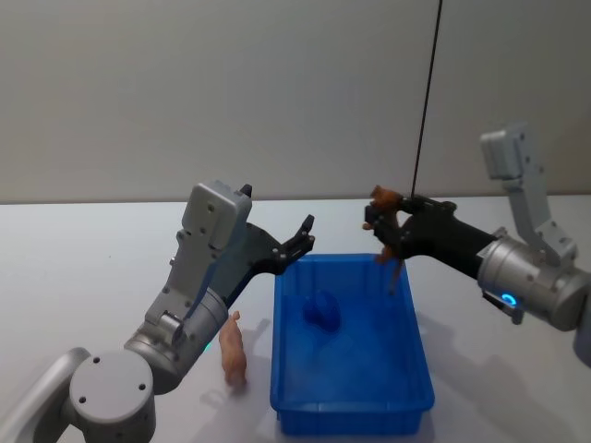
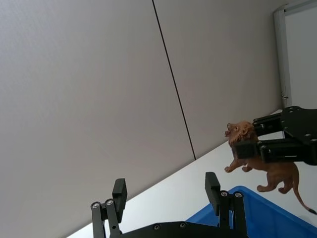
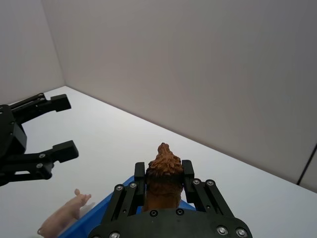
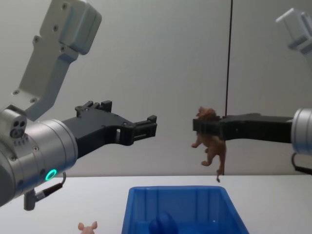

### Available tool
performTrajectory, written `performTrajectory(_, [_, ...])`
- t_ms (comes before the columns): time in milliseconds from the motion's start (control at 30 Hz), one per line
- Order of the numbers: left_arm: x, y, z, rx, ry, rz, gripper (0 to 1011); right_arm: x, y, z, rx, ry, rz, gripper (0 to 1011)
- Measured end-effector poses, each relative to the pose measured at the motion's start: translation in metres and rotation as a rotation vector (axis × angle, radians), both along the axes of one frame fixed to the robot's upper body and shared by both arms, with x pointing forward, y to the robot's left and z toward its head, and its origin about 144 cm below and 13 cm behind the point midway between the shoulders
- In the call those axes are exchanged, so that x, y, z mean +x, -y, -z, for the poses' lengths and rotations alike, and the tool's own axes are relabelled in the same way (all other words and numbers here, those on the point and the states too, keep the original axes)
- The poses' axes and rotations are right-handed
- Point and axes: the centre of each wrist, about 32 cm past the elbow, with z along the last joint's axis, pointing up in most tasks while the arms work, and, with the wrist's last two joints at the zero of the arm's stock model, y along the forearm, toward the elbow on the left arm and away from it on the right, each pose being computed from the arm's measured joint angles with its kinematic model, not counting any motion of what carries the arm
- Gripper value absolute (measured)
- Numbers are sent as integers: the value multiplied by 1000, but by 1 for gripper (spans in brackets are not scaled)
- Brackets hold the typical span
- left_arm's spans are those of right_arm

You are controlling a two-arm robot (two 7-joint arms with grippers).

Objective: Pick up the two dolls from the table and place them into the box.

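The reddish-brown doll is hanging over the box's far rim, with the right pincer clamping its head. If released here, it risks glancing off that rim. The pink doll is waiting on the bench beside the box, and the left pincer is hovering spread apart.

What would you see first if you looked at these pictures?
The brown toy lion jumps out first, dangling in the air in the right pincer, above the far end of the bright blue box. Next comes the pink pig, standing on the white table just left of the box, while the open left pincer hovers near the box's far left corner.
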Motion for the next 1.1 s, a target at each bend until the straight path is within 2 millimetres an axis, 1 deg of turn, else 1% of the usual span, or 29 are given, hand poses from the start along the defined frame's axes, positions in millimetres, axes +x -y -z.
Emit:
performTrajectory(100, [0, 0, 0, 0, 0, 0, 1001, 1, -7, 1, 1, -9, -22, 420])
performTrajectory(433, [0, 0, 0, 0, 0, 0, 1001, 4, -18, 10, -18, -59, -51, 420])
performTrajectory(500, [0, 0, 0, 0, 0, 0, 1001, 4, -19, 13, -21, -68, -54, 446])
performTrajectory(533, [0, 0, 0, 0, 0, 0, 1001, 4, -21, 16, -26, -83, -59, 505])
performTrajectory(633, [0, 0, 0, 0, 0, 0, 1001, 4, -22, 19, -30, -95, -64, 566])
performTrajectory(733, [0, 0, 0, 0, 0, 0, 1001, 4, -24, 22, -34, -107, -70, 688])
performTrajectory(800, [0, 0, 0, 0, 0, 0, 1001, 4, -24, 24, -35, -114, -73, 747])
performTrajectory(900, [0, 0, 0, 0, 0, 0, 1001, 3, -25, 25, -33, -119, -75, 799])
performTrajectory(933, [0, 0, 0, 0, 0, 0, 1001, 3, -25, 26, -29, -120, -75, 852])
performTrajectory(967, [0, 0, 0, 0, 0, 0, 1001, 3, -25, 26, -27, -120, -76, 873])
performTrajectory(1000, [0, 0, 0, 0, 0, 0, 1001, 2, -24, 27, -24, -119, -75, 923])
performTrajectory(1033, [0, 0, 0, 0, 0, 0, 1001, 2, -23, 27, -22, -117, -74, 923])
performTrajectory(1067, [0, 0, 0, 0, 0, 0, 1001, 1, -23, 28, -20, -115, -73, 967])
performTrajectory(1100, [0, 0, 0, 0, 0, 0, 1001, 1, -22, 28, -19, -113, -71, 967])
